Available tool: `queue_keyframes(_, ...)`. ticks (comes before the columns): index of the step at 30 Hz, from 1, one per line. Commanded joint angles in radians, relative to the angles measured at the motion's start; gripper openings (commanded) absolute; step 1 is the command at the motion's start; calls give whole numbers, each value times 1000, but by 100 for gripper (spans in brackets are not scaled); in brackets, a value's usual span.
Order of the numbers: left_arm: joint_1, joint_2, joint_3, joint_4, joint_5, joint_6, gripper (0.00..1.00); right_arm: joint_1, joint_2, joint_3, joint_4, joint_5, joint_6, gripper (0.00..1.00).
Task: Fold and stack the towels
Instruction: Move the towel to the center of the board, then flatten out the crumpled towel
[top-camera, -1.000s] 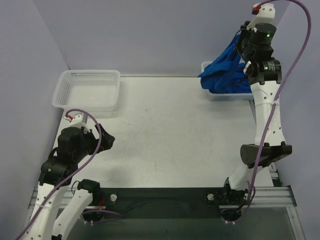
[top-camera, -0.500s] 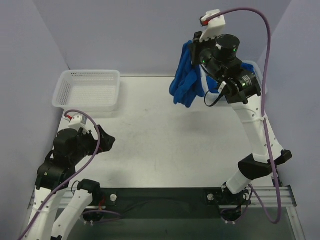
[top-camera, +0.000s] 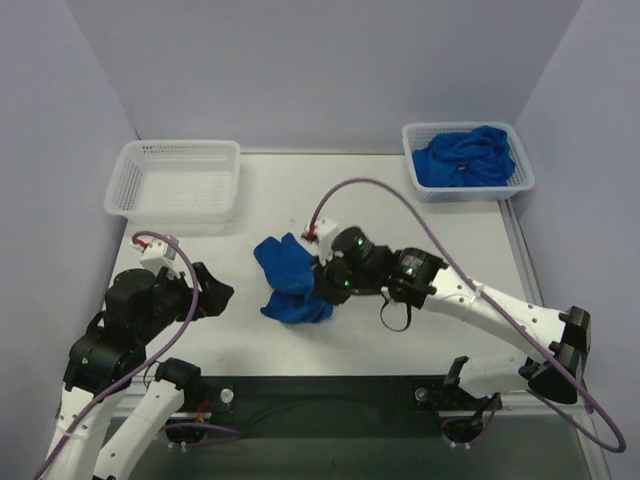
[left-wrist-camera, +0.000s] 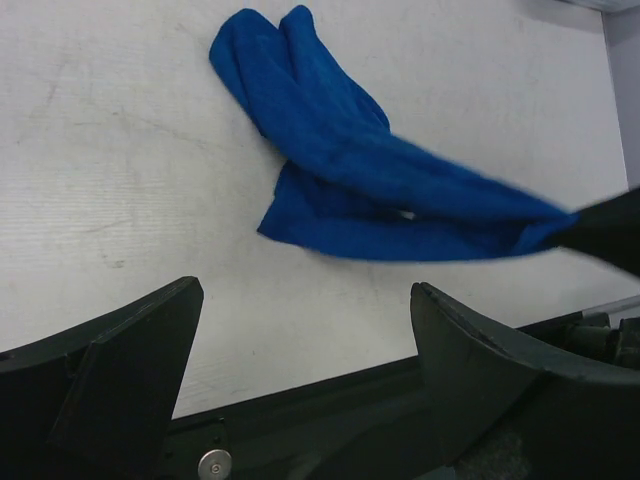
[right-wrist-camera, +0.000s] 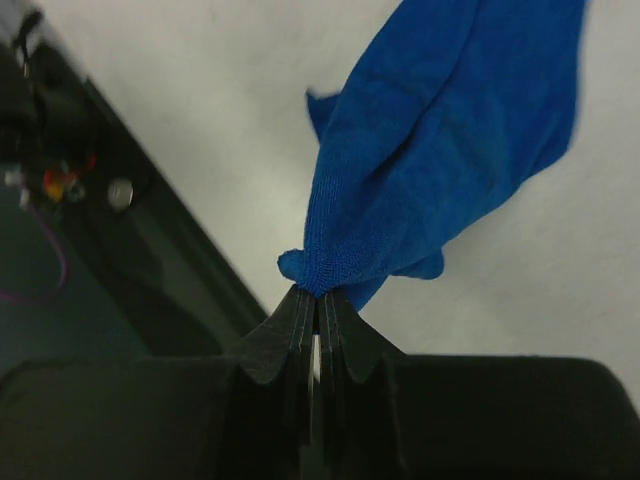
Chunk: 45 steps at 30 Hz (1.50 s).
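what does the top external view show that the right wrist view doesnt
Only the top external view: the far-left basket, the far-right basket with a heap of blue towels in it, and the left gripper, open and apart from the cloth. Only the right wrist view: the right gripper close up, shut on a bunched corner of the single towel. Both: that towel hanging from the raised right gripper, and the dark rail at the table's near edge.

Bright, even light; soft shadows.

Pale lilac walls (top-camera: 320, 70), scuffed white tabletop (top-camera: 290, 195), dark rail (top-camera: 330, 400) along near edge
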Motion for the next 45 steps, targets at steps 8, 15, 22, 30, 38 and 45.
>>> queue_keyframes(8, -36, 79, -87, 57, -33, -70, 98, 186, 4, -201, -67, -91, 232, 77)
queue_keyframes(15, -36, 263, -170, 228, -39, -106, 97, -125, -16, -132, -70, -47, 185, 83)
queue_keyframes(22, -31, 466, -219, 452, -81, -123, 96, -294, 204, -68, -6, -83, 125, 51)
queue_keyframes(30, -8, 740, -192, 621, -81, -166, 93, -303, 479, 70, 31, -139, 61, 64)
queue_keyframes(38, 4, 898, -140, 675, -65, -153, 91, -244, 560, 64, 23, -42, 24, 65)
queue_keyframes(45, 9, 1006, -89, 673, -82, -126, 89, -188, 620, 64, 2, 67, 54, 57)
